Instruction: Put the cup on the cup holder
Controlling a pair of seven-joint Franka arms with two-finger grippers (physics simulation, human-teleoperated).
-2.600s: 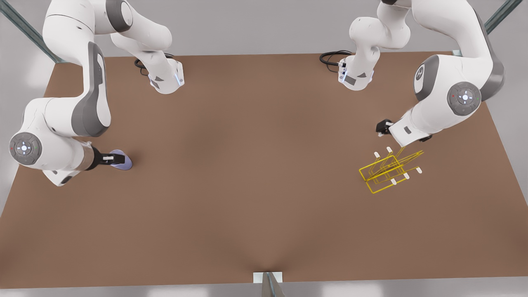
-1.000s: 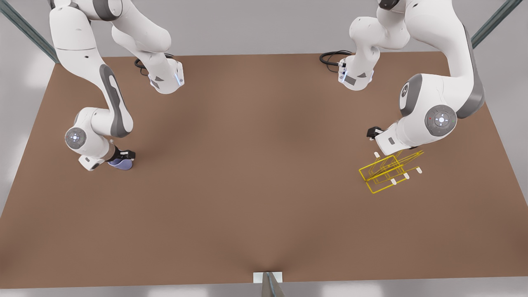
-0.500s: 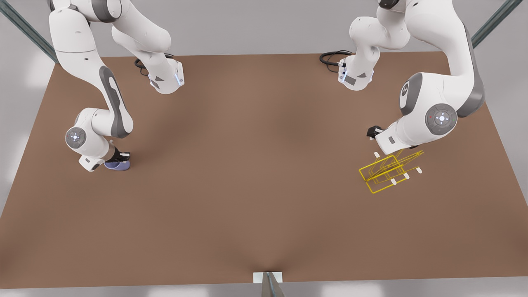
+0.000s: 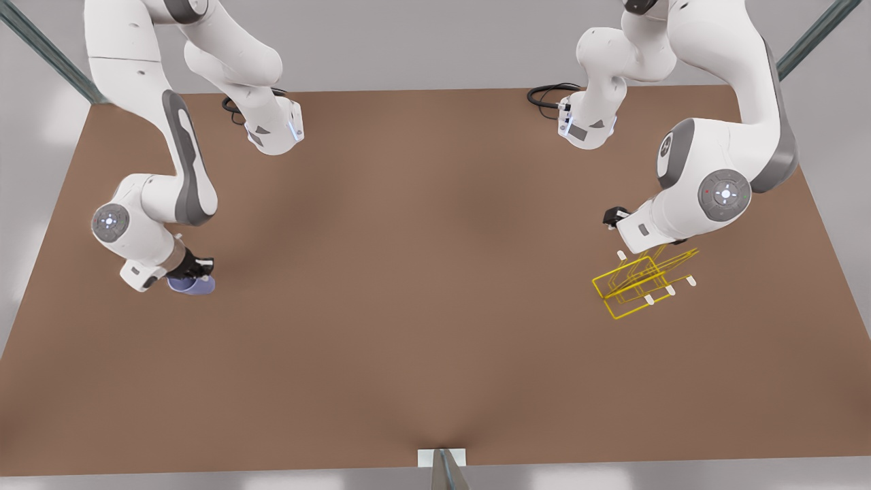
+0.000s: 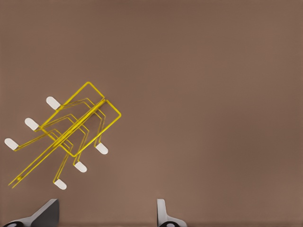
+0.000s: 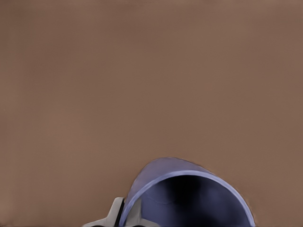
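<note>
The pale lavender-blue cup (image 4: 193, 285) is at the front view's left, with my right gripper (image 4: 196, 267) shut on its rim from above. In the right wrist view the cup's (image 6: 189, 198) open mouth faces the camera, and one finger (image 6: 117, 215) presses its wall. The yellow wire cup holder (image 4: 641, 284), with white-tipped prongs, rests on the table at the front view's right. My left gripper (image 4: 614, 218) hovers just behind it, open and holding nothing. In the left wrist view the cup holder (image 5: 71, 135) lies off to one side of the open fingers (image 5: 163, 213).
The brown table (image 4: 435, 272) stretches bare between cup and holder. Both arm bases (image 4: 272, 133) stand at the far edge with black cables (image 4: 548, 95). A small metal bracket (image 4: 442, 459) sits at the near edge.
My right arm has reoriented and carried the cup a little toward the near edge and the front view's left. The left gripper has edged slightly toward the holder.
</note>
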